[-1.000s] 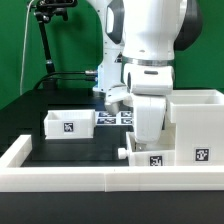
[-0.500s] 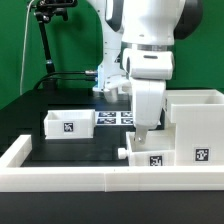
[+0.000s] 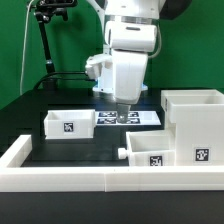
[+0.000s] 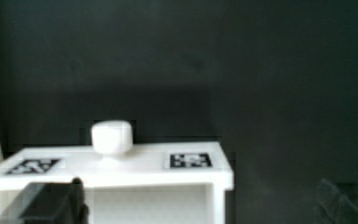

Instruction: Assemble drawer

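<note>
Exterior view, nearest: low white border wall (image 3: pixel 80 180) ran along the near edge of the black tabletop (image 3: pixel 70 150).
Near right: a knobbed tray (image 3: pixel 150 152) lay against the tall housing (image 3: pixel 195 125), its knob pointing to the exterior view's left, a tag on its near face.
Mid left: a second tray (image 3: pixel 68 123) sat apart, tag facing near.
Farther back: the marker board (image 3: pixel 130 117) lay flat behind the trays.
Above: the fingers (image 3: pixel 122 103) hung over the marker board, holding nothing.
Wrist view: fingers (image 4: pixel 51 200) spread wide, a tray (image 4: pixel 114 170) with its knob between and beyond them.
</note>
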`<state>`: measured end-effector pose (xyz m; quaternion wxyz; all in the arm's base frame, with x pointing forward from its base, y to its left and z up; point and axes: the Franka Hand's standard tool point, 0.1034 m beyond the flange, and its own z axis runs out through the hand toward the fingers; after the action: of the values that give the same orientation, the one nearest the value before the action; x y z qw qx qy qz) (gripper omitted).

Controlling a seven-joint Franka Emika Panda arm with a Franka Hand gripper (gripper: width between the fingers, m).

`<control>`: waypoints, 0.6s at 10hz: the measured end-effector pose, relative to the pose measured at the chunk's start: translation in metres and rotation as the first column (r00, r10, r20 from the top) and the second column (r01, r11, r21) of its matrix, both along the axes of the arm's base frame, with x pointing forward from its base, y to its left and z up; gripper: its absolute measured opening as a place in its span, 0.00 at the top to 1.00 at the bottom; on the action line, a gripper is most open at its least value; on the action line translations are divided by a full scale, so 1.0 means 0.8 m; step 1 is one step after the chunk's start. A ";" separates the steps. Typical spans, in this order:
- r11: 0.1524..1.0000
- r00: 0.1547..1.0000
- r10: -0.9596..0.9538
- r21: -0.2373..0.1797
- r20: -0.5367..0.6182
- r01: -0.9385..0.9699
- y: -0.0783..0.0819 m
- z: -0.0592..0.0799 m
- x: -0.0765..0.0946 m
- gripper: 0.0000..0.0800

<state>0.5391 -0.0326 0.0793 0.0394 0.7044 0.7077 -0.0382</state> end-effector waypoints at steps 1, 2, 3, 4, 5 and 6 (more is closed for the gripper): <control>1.000 1.000 -0.003 -0.003 -0.002 0.003 -0.016 0.000 -0.001 0.19; 1.000 1.000 -0.018 -0.003 -0.001 0.018 -0.026 0.001 -0.002 0.19; 1.000 1.000 -0.021 -0.002 -0.002 0.021 -0.029 0.000 -0.002 0.19; 1.000 1.000 -0.015 0.001 -0.004 0.015 -0.030 0.000 -0.002 0.19; 1.000 1.000 -0.001 0.028 -0.009 0.001 -0.041 -0.001 -0.004 0.19; 0.997 0.999 0.045 0.056 -0.022 -0.044 -0.056 -0.011 -0.006 0.19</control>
<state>0.5343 -0.0778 0.0704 0.0123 0.6888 0.7244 -0.0257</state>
